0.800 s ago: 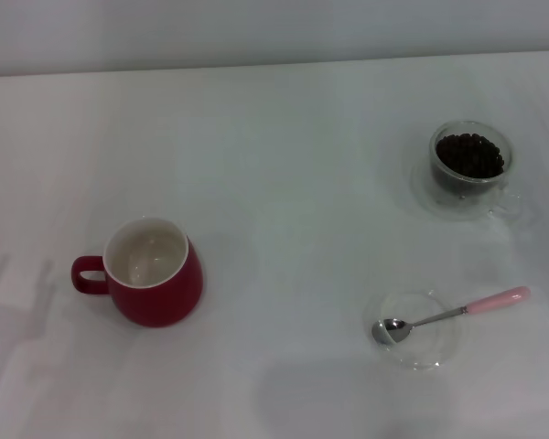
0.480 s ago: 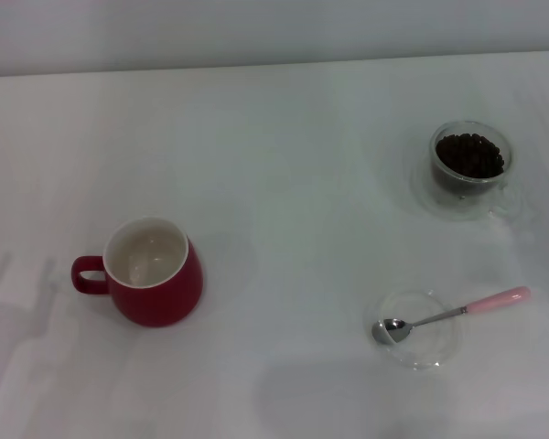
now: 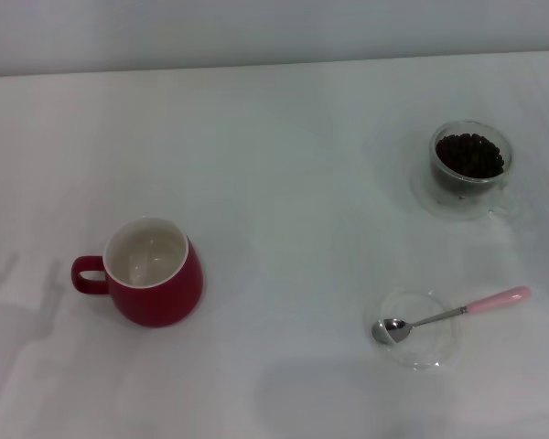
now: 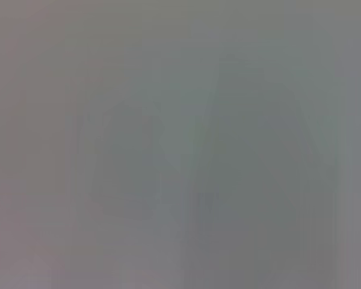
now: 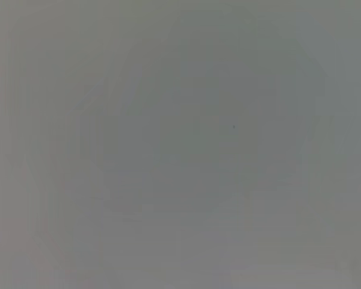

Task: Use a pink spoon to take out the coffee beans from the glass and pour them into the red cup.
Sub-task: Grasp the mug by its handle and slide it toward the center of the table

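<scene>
The pink spoon [image 3: 448, 315] lies with its bowl in a shallow clear dish [image 3: 414, 329] on the white counter [image 3: 284, 183]. Behind it the glass [image 3: 469, 165] holds the coffee beans [image 3: 470, 154]; the red cup [image 3: 151, 272] stands well apart to the left. Neither gripper is in view, so I cannot tell the state of their fingers.

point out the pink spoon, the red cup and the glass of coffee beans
pink-handled metal spoon [image 3: 497, 297], head view, on its pink handle
dark red ceramic cup [image 3: 160, 297], head view, on its outer wall
clear glass of coffee beans [image 3: 470, 155], head view, on the beans

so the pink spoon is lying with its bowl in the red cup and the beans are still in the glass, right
Not quite. In the head view the pink spoon rests with its bowl in a shallow clear glass dish, far from the red cup. The coffee beans are still in the glass.
</scene>
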You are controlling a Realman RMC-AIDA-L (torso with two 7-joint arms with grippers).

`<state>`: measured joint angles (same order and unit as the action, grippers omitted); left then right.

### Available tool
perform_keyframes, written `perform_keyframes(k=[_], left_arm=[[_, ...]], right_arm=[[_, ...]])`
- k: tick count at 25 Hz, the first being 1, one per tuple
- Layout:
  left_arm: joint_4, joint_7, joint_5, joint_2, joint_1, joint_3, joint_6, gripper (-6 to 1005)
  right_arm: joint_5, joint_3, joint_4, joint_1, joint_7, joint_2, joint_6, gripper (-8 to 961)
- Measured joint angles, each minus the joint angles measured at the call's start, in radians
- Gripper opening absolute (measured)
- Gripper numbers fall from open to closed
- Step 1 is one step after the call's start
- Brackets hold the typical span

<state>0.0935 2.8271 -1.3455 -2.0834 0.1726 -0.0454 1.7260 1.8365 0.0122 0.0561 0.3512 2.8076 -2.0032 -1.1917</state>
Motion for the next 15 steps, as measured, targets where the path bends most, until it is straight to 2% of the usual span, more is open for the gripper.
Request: perform_keyframes(k=[7, 15], left_arm=[[-0.004, 0.000, 0.046, 0.001, -0.011, 0.006, -0.008, 545], [-0.001, 0.000, 0.129, -0.003, -0.055, 0.006, -0.085, 546]], right_arm=[[0.000, 0.001, -0.002, 0.000, 0.000, 0.000, -0.003, 654], [0.007, -0.001, -0.004, -0.002, 0.000, 0.000, -0.003, 654]])
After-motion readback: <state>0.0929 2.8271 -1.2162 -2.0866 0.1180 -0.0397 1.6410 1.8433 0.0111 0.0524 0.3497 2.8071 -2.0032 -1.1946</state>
